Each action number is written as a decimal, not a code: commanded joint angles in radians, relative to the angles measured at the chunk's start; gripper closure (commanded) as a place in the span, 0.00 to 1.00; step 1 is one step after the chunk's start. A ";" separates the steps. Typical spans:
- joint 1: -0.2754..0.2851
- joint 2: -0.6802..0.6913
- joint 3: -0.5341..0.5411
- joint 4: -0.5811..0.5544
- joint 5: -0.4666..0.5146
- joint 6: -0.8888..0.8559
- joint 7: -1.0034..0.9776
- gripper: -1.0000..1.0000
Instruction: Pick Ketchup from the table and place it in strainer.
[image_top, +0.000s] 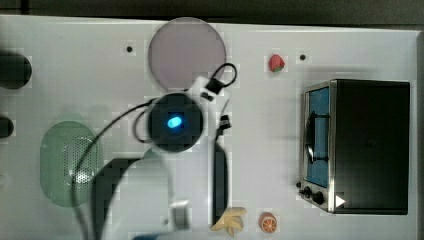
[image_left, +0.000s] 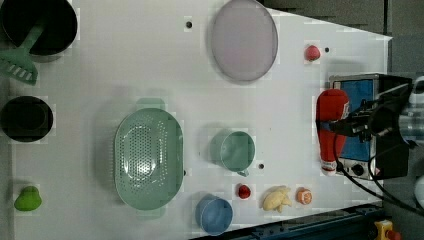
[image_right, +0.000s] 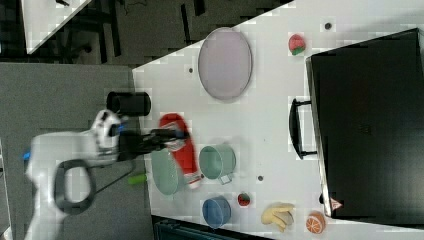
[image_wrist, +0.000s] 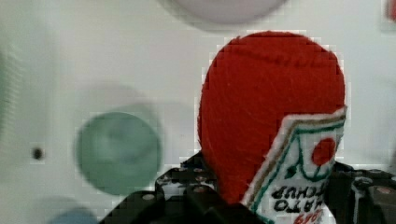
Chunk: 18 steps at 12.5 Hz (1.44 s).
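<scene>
Top view: the arm's round wrist sits mid-table, and the strainer (image_top: 70, 162) lies off toward the top view's left, partly under the arm and its cable. So the carry has to head that way.

Left view: the gripper (image_left: 361, 121) is clamped around the ketchup (image_left: 332, 131), which hangs in the air in front of the toaster oven (image_left: 372, 125), long axis roughly up-down in the picture, white cap at the lower end. The strainer sits well apart toward the left view's left, with the green cup (image_left: 234, 150) standing between the 2.

Right view: the bottle is up off the table, overlapping the strainer's edge, the cup just beside it.

Wrist view: jaws partway closed on the red body. My guess is the cup is the only thing to clear; the blue bowl (image_left: 214, 214) and strawberry (image_left: 244, 191) sit off to the side.
</scene>
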 joint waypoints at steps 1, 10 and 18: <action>0.041 0.035 0.105 0.018 0.063 -0.044 0.216 0.39; 0.065 0.276 0.456 0.038 0.100 0.265 0.876 0.39; 0.126 0.606 0.472 0.036 0.005 0.607 0.990 0.03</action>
